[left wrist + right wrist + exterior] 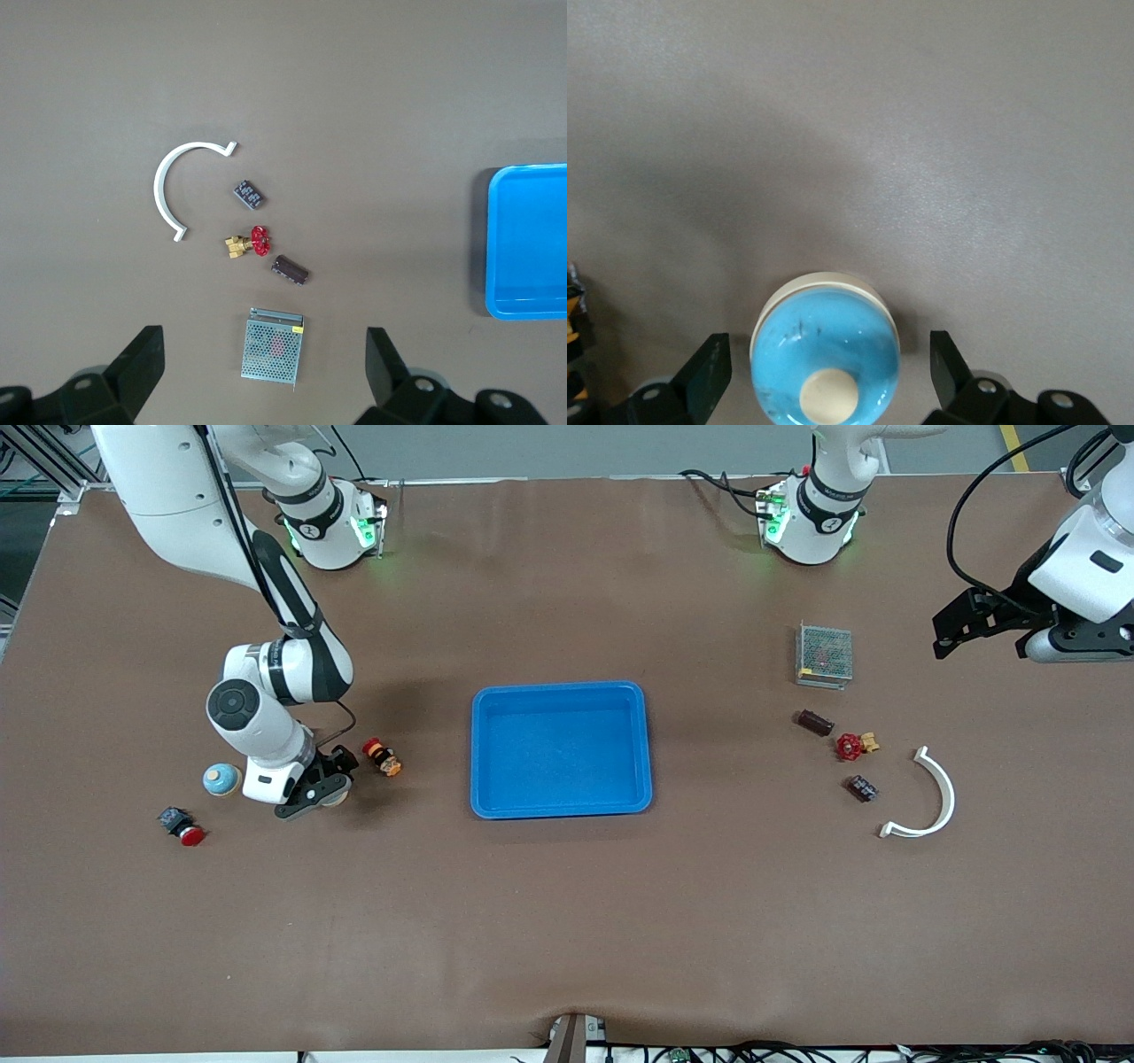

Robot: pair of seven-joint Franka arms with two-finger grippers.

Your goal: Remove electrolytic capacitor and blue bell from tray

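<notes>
Right claw [323, 790] sits low over the counter [567, 921] toward the right arm's end, its fingers [700, 376] spread wide on either side of the blue bell [826, 351] with a cream button on top, and not pressing it; in the front view most of that bell is hidden under the claw. Just beside the right claw lies a second blue, cream-rimmed bell-like dome [221, 779], and nearer to the front camera than that dome is a black switch with a red push button [182, 826]. Close to the claw, toward the tray, is a small red-and-orange part [383, 757]. At the middle of the counter rests the blue tray [561, 804], with nothing in it. Left claw [979, 622] hangs high over the left arm's end of the counter, fingers [142, 363] spread and holding nothing. Beneath it the brown cylindrical capacitor [291, 269] lies on its side on the counter, between a metal mesh box [273, 346] and a red-handled brass valve [249, 243]. A small dark component [249, 194] is nearer to the front camera than the valve, and a white curved bracket [177, 181] lies beside it.
</notes>
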